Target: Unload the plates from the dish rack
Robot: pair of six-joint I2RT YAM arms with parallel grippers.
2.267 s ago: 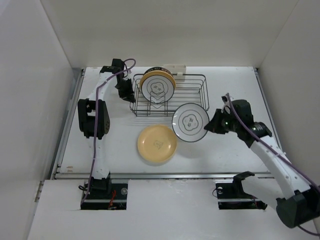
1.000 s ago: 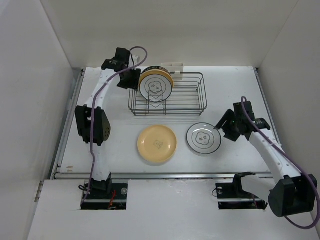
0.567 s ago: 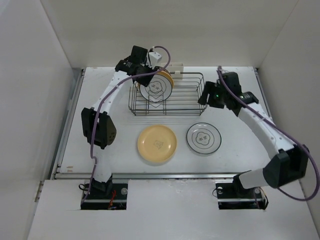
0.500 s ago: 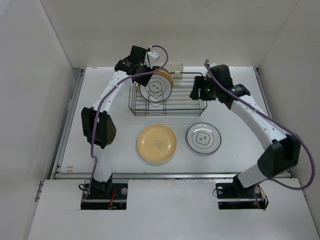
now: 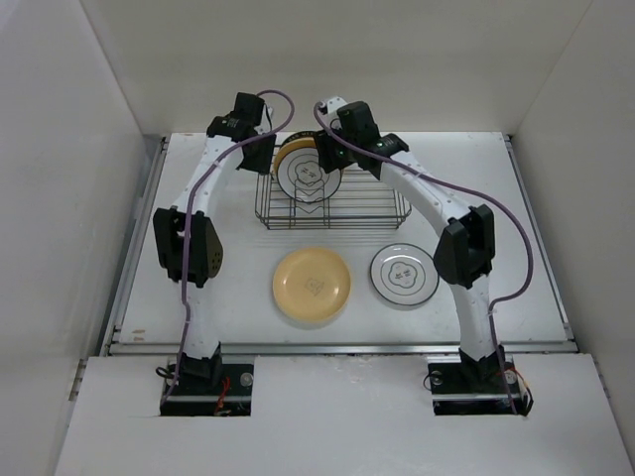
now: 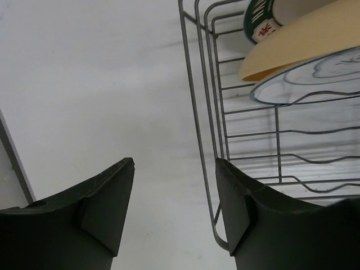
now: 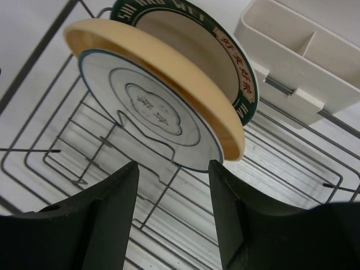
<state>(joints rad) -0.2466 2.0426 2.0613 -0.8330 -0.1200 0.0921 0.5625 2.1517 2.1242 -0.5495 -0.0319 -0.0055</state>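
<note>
Right wrist view: the right gripper (image 7: 173, 169) has its two dark fingers apart with nothing between them, aimed at the plates standing on edge in the dark wire dish rack (image 7: 39, 48). Nearest the fingertips is a white round plate with a thin dark rim and a centre mark (image 7: 143, 109). Leaning against its back is a cream-yellow plate (image 7: 169, 64), and behind that a plate with a green lettered rim (image 7: 233, 64). A small white plastic holder (image 7: 304, 50) is clipped to the rack's long side just beyond.

The left gripper (image 6: 175, 166) also has its fingers spread and empty, hovering at the rack's end wall, with one finger over the wire corner.

From above, a yellow round plate (image 5: 312, 286) and a white dark-rimmed plate (image 5: 404, 276) lie flat on the white table (image 5: 496, 198), in front of the rack and apart from each other. By my reading, two plates are unloaded and three are left, with the front white one the likely next pick.
</note>
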